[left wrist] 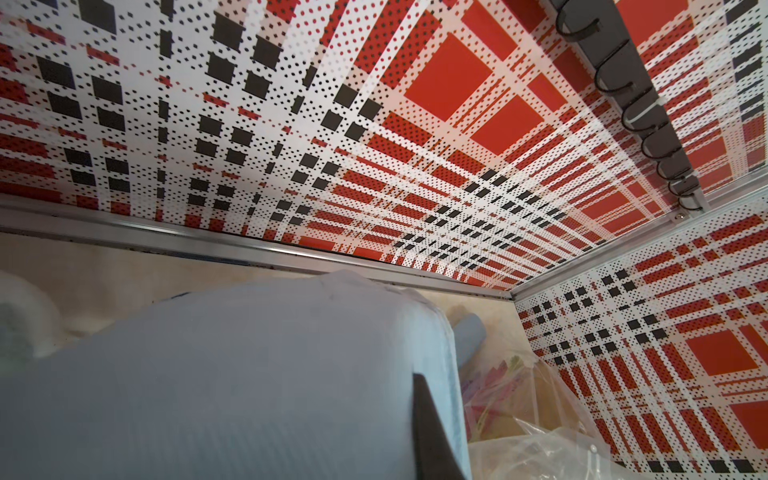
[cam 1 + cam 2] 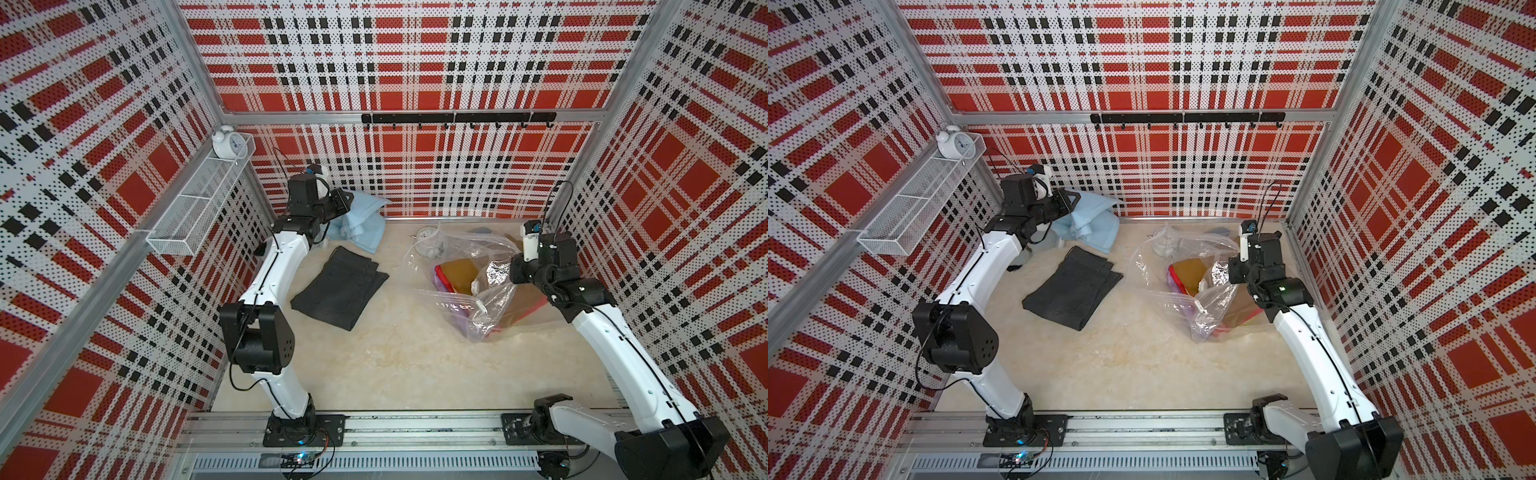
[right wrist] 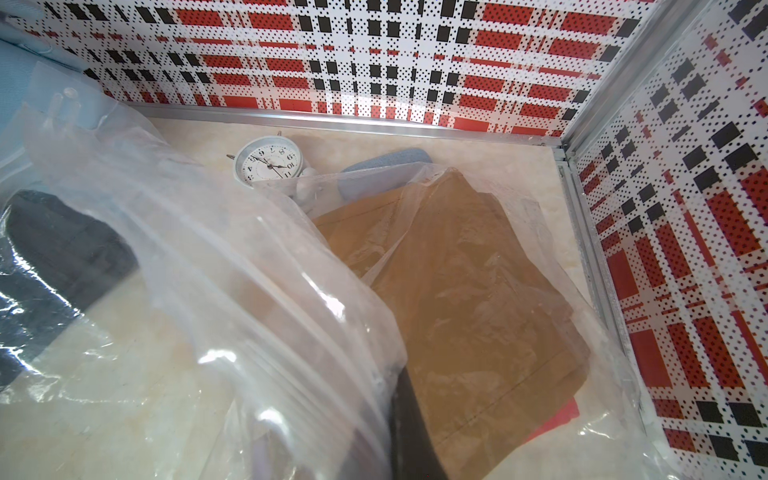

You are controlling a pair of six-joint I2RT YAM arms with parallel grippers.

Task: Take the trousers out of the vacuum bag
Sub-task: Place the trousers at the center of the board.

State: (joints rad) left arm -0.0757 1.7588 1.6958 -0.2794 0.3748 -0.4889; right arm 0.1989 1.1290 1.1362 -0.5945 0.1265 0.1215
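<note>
The pale marbled counter [image 2: 395, 365] carries a clear, crinkly vacuum bag [image 2: 465, 309] on its right side. Inside it, flat mustard trousers [image 2: 459, 274] lie over a red pair [image 2: 441, 277]. Folded black trousers [image 2: 338, 286] lie left of centre. The left tool [image 2: 345, 203] is clamped narrow on soft light blue trousers [image 2: 361, 230], raised near the back wall. The right tool [image 2: 508, 271] is pinched tight on the bag's plastic. A round white clock [image 3: 268, 162] sits behind the bag.
</note>
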